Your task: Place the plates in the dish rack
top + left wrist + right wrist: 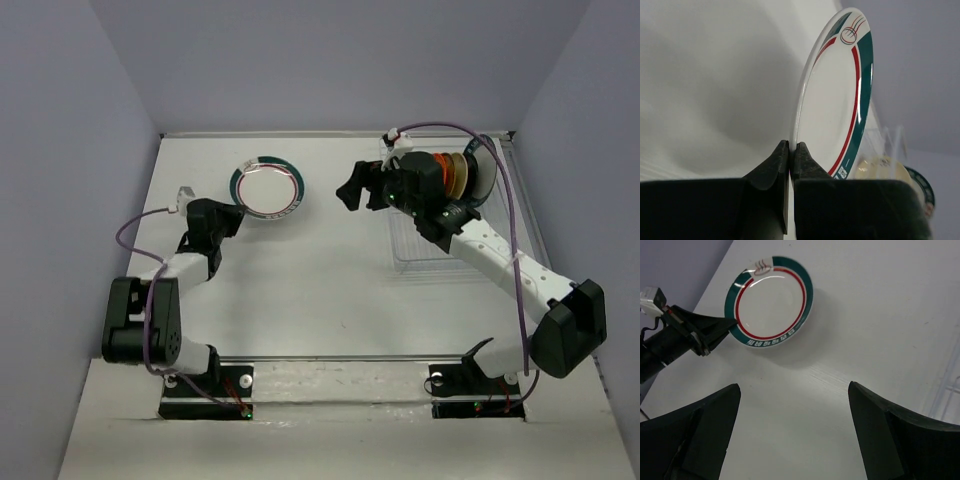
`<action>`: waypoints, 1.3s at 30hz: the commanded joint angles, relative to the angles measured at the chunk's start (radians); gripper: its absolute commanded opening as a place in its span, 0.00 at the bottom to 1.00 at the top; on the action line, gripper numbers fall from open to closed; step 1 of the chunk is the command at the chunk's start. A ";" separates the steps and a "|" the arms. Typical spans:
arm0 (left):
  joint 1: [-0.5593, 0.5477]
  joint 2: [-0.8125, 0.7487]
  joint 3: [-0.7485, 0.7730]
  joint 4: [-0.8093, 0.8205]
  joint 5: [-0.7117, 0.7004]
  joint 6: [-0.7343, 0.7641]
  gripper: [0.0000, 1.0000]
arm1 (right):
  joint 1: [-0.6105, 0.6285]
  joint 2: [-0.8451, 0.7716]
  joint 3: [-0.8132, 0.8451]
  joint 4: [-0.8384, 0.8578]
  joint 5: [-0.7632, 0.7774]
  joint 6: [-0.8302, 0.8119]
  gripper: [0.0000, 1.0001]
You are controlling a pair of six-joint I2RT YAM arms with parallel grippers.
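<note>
My left gripper (pixel 236 210) is shut on the near rim of a white plate with a teal and red rim (pixel 268 187), holding it just above the table at the back left. The plate is in the middle of the left wrist view (pixel 840 100), pinched between my fingertips (pixel 790 148). It also shows in the right wrist view (pixel 771 302). My right gripper (pixel 356 187) is open and empty, hanging over the table's middle, left of the dish rack (pixel 425 250). Several plates (pixel 458 172) stand upright in the rack's far end, among them an orange-red and a cream one.
The rack is a clear wire frame along the right side of the white table (pixel 300 290). Grey walls close in at the back and both sides. The right arm's purple cable (pixel 515 230) loops over the rack.
</note>
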 commanded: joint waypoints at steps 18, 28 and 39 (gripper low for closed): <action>-0.310 -0.603 -0.041 0.096 0.358 0.078 0.06 | 0.016 -0.056 0.050 -0.017 0.074 0.121 0.50; -0.316 -0.626 0.086 -0.180 0.447 0.265 0.74 | -0.105 -0.146 0.093 -0.070 0.277 0.032 0.07; -0.316 -0.878 0.098 -0.621 0.284 0.676 0.99 | -0.175 0.028 0.323 -0.181 0.865 -0.462 0.07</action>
